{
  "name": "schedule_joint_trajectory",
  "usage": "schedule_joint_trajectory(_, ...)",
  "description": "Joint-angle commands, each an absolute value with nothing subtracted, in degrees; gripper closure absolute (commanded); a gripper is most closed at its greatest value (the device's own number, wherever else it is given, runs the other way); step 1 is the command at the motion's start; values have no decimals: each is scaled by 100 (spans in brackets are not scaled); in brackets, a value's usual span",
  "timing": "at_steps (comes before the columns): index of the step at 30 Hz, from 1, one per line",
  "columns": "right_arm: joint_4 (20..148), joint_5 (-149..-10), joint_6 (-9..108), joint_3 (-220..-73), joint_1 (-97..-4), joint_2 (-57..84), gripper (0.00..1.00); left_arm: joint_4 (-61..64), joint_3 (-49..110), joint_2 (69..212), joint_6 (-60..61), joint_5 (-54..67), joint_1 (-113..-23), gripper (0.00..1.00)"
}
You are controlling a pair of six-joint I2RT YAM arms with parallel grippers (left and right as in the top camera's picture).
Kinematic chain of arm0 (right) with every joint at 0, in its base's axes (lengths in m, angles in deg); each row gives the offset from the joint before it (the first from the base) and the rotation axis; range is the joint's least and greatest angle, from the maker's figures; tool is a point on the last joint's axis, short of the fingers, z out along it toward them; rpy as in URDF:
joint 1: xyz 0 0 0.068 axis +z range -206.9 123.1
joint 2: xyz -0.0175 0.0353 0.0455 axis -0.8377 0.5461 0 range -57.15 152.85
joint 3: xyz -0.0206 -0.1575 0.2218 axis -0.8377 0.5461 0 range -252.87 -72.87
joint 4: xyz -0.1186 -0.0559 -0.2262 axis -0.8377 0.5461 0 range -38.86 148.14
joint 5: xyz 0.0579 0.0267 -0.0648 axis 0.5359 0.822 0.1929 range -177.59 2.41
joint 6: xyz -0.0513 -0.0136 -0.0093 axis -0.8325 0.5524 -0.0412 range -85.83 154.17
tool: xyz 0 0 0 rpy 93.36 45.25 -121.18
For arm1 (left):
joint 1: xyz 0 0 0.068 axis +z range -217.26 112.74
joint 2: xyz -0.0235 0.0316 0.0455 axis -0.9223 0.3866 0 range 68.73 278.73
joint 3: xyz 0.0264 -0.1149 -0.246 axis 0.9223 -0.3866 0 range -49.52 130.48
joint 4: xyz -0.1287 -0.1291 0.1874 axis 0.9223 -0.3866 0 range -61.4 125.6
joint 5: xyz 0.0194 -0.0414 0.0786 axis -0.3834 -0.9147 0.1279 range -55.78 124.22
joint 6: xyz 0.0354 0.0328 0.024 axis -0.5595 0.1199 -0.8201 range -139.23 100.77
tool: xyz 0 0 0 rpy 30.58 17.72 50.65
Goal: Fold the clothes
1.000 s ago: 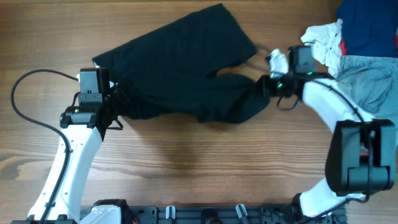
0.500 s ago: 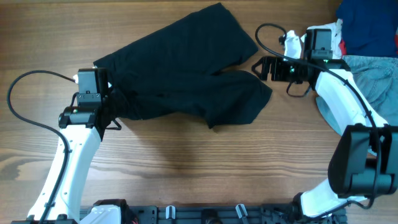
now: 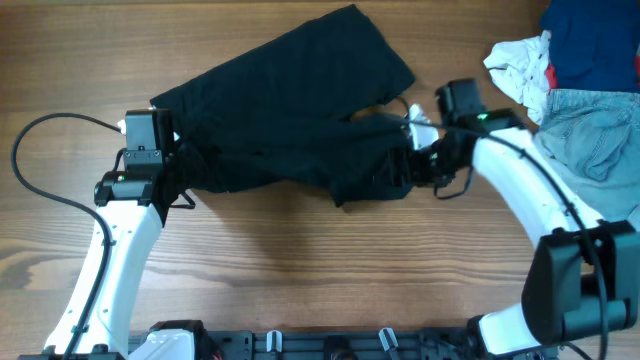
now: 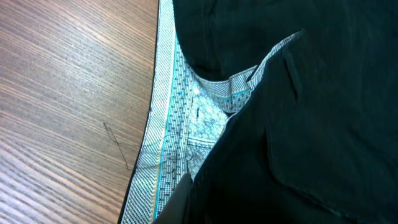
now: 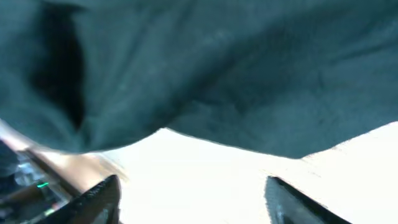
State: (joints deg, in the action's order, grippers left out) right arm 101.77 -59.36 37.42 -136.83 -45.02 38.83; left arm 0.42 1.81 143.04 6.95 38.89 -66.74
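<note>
Currently, the black shorts (image 3: pixel 290 110) lie spread diagonally across the upper middle of the table (image 3: pixel 300 270), with the waistband end to the left and its pale lining (image 4: pixel 180 124) exposed. The left gripper (image 3: pixel 180 168) is clamped on that waistband end. The right gripper (image 3: pixel 420 162) sits at the opposite leg hem with its 2 fingers (image 5: pixel 99 196) apart, gripping nothing, and denim shorts (image 3: pixel 590 130) lie at the right edge.

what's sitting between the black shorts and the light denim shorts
In the overhead view, the right claw and its white arm cross the gap from black shorts to denim shorts; a crumpled white cloth lies beside the denim shorts, and the rest is bare table.
</note>
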Motion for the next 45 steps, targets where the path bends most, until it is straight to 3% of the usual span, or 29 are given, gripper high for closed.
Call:
schedule_joint_trajectory(1,10044,-6786,3870,-13419,-3754,3829,30,84,190,14203,690,3967,-6624,96)
schedule_joint_trajectory(6,9764,-7425,3814,-13412,-2915,3827,29,82,190,14203,690,3965,-6624,96)
schedule_joint_trajectory(10,9356,-8067,3801,-13412,-2430,3827,18,80,190,14203,690,3965,-6624,96)
schedule_joint_trajectory(17,8427,-8375,3803,-13412,-2338,3866,3,82,190,14203,690,3965,-6624,96)
schedule_joint_trajectory(22,8132,-8373,3803,-13412,-2336,4146,3,84,190,14203,690,3965,-6624,96)
schedule_joint_trajectory(24,8156,-8373,3801,-13412,-2338,4318,6,84,190,14203,690,3965,-6624,96)
schedule_joint_trajectory(26,8184,-8373,3851,-13412,-2338,4421,24,84,190,14203,690,3965,-6624,96)
schedule_joint_trajectory(28,8199,-8373,4109,-13412,-2347,4463,59,84,190,14203,690,3965,-6624,96)
schedule_joint_trajectory(29,8202,-8373,4227,-13414,-2377,4454,69,82,190,14203,690,3965,-6624,96)
schedule_joint_trajectory(33,8403,-8358,3999,-13447,-2657,4229,73,84,190,14203,690,3967,-6624,96)
schedule_joint_trajectory(43,10945,-8238,3121,-15323,-3459,4049,72,64,190,14203,664,4037,-6622,96)
schedule_joint_trajectory(45,11104,-7995,3136,-15648,-3538,4049,55,64,190,14203,666,4037,-6622,96)
